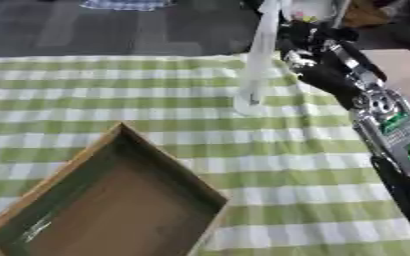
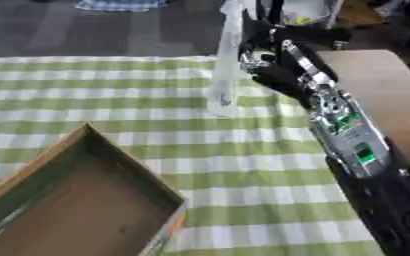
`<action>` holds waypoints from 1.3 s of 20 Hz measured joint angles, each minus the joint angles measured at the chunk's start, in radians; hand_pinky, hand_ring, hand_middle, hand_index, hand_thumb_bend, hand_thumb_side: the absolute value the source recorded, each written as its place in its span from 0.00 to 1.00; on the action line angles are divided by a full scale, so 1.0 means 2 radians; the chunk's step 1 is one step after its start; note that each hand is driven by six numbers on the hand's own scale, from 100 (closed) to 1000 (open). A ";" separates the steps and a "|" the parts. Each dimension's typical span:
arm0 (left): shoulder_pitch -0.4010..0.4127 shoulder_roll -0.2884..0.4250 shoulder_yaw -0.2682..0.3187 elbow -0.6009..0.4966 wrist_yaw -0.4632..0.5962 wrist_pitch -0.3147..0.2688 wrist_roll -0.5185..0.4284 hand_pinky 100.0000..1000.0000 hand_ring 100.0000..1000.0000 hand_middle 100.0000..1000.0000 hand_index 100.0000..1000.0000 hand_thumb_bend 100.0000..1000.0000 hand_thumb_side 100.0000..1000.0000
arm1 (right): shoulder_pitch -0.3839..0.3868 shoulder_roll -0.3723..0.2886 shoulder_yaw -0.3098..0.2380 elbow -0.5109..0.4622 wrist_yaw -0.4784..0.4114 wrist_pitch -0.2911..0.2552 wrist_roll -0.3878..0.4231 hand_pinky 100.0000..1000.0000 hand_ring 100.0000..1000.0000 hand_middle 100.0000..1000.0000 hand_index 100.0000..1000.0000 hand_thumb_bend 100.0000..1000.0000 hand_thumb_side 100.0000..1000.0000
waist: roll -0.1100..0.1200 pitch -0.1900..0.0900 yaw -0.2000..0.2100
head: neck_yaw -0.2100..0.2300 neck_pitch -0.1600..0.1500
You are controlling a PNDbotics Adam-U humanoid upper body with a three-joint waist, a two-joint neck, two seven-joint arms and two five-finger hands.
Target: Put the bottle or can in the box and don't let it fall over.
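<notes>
Soft, even, dim daylight; overall motion blur, faint shadow inside the box (image 1: 112,200), no glare.

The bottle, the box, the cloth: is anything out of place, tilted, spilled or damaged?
Nothing is spilled or visibly damaged. The clear bottle leans slightly, its base at the checked cloth, with the open right hand beside its upper part. The open box lies at the near left, with nothing visible inside.

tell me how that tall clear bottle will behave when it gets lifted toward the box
The bottle is tall on a narrow base, so it probably tips easily. It looks see-through and empty, so likely light. If the right robot hand holds it high up, its base may swing.
</notes>
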 measured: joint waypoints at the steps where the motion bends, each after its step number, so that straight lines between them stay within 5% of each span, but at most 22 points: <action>1: 0.000 0.000 0.000 0.000 0.000 0.000 0.000 1.00 0.57 0.77 0.77 0.09 0.84 | 0.000 0.000 0.001 0.000 0.000 0.000 0.000 0.96 1.00 1.00 1.00 0.00 0.44 | 0.000 0.000 0.000 | 0.000 0.000; 26: -0.001 0.000 -0.003 0.000 0.000 0.002 -0.002 1.00 0.57 0.77 0.77 0.09 0.84 | -0.018 0.012 0.019 -0.003 0.002 0.002 0.026 0.96 1.00 1.00 1.00 0.00 0.44 | -0.002 0.005 0.004 | -0.001 0.000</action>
